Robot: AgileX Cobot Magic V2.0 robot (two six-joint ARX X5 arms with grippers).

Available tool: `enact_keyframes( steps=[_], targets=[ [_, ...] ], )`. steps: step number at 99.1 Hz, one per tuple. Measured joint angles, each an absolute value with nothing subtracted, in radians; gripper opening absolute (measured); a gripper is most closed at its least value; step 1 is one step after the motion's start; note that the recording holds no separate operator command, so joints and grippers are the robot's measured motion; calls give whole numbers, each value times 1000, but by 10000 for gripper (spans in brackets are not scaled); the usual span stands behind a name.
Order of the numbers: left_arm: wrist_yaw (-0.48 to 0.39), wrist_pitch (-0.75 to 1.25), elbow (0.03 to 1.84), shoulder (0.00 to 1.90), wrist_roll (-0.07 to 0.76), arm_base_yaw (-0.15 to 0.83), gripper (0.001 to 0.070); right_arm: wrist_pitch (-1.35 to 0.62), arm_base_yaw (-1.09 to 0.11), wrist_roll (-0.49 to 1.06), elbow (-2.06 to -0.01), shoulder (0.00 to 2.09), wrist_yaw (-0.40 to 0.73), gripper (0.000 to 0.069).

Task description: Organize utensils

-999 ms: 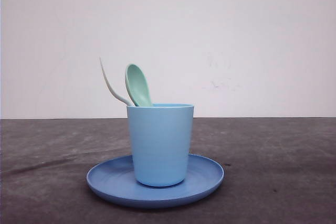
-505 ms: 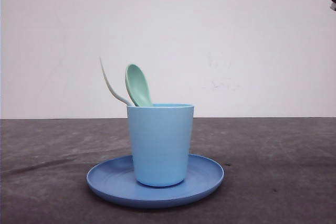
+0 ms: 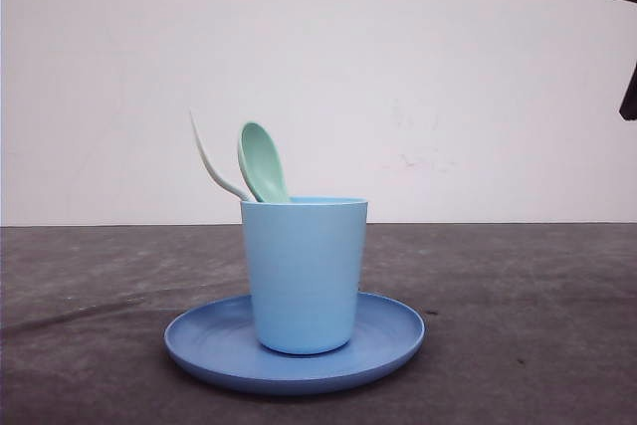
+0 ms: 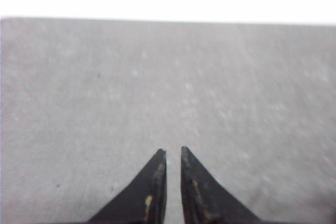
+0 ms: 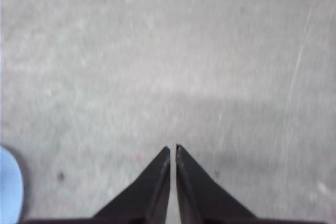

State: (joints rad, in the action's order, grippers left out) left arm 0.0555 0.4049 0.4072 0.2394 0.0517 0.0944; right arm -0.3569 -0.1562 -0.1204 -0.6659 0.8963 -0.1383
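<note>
Here, 1 fork [image 3: 207, 157]; 1 spoon [image 3: 262, 161]; 1 cup [image 3: 304, 274].

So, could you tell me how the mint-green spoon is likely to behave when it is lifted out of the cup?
The spoon looks like thin plastic, so probably light and fairly stiff. It leans loosely against the cup rim beside the fork, so it may slide or nudge the fork. Its smooth bowl could be slippery.

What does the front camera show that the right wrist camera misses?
Front: a cup on a plate, holding a fork and spoon. Right wrist: the right pincer, its tips nearly touching, nothing held. Both: the grey table, and some blue; the wrist's sliver could be plate or cup.
</note>
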Motion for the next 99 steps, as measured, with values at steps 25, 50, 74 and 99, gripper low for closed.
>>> enact_keyframes(
  steps=[25, 50, 74, 99],
  targets=[
    [54, 272, 117, 14, 52, 91, 25, -253, -156, -120, -666, 896, -138, 21],
    [51, 183, 32, 5, 51, 89, 25, -149, -156, -120, -667, 896, -138, 21],
    [44, 183, 32, 5, 51, 90, 25, -64, -156, -120, -667, 896, -138, 21],
    [44, 183, 32, 5, 51, 90, 25, -23, -156, -120, -667, 896, -138, 21]
  ],
)
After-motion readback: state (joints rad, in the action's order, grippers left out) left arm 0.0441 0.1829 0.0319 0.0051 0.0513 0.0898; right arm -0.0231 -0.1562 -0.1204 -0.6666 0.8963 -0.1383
